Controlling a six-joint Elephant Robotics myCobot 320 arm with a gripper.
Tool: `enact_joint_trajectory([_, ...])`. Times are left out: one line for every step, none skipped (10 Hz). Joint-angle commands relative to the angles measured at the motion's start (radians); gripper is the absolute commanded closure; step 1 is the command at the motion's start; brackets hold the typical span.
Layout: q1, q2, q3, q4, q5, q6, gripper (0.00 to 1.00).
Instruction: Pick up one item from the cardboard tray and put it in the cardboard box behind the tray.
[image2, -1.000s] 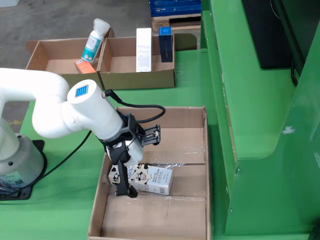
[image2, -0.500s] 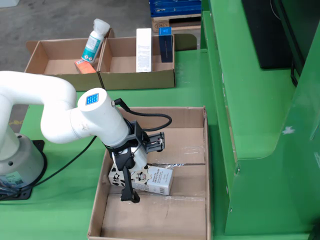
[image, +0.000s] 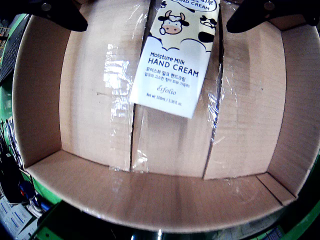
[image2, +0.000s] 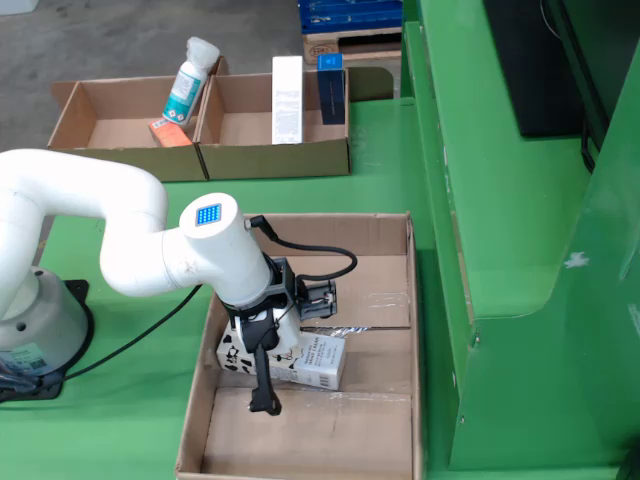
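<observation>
A white hand cream carton with a cow print (image: 172, 65) lies on the floor of a large cardboard box (image: 90, 185). In the fixed view the carton (image2: 315, 362) lies on its side near the left wall of that box (image2: 395, 300). My gripper (image: 157, 27) hangs right over the carton. Its two black fingers (image: 60, 15) stand wider apart than the carton, with a clear gap on the left side in the wrist view. In the fixed view one black finger (image2: 265, 385) reaches down in front of the carton.
In the fixed view two shallow cardboard trays (image2: 120, 160) stand at the back. They hold a white bottle (image2: 186, 85), an orange item (image2: 170, 132), a tall white carton (image2: 287, 100) and a blue carton (image2: 332, 88). A raised green ledge (image2: 500, 250) runs along the right.
</observation>
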Motion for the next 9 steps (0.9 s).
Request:
enact_joint_trajectory([0.000, -0.048, 0.058, 0.039, 0.006, -0.007, 0.00])
enact_joint_trajectory([-0.003, -0.087, 0.087, 0.033, 0.011, -0.013, 0.00])
enact_joint_trajectory([-0.005, -0.119, 0.100, 0.039, 0.014, -0.019, 0.00])
enact_joint_trajectory([-0.005, -0.119, 0.100, 0.039, 0.014, -0.019, 0.00])
enact_joint_trajectory([-0.005, -0.119, 0.100, 0.039, 0.014, -0.019, 0.00])
enact_joint_trajectory([-0.005, -0.119, 0.100, 0.039, 0.014, -0.019, 0.00])
enact_joint_trajectory([-0.005, -0.119, 0.100, 0.039, 0.014, -0.019, 0.00])
enact_joint_trajectory([-0.005, -0.119, 0.100, 0.039, 0.014, -0.019, 0.00])
enact_joint_trajectory([-0.005, -0.119, 0.100, 0.039, 0.014, -0.019, 0.00])
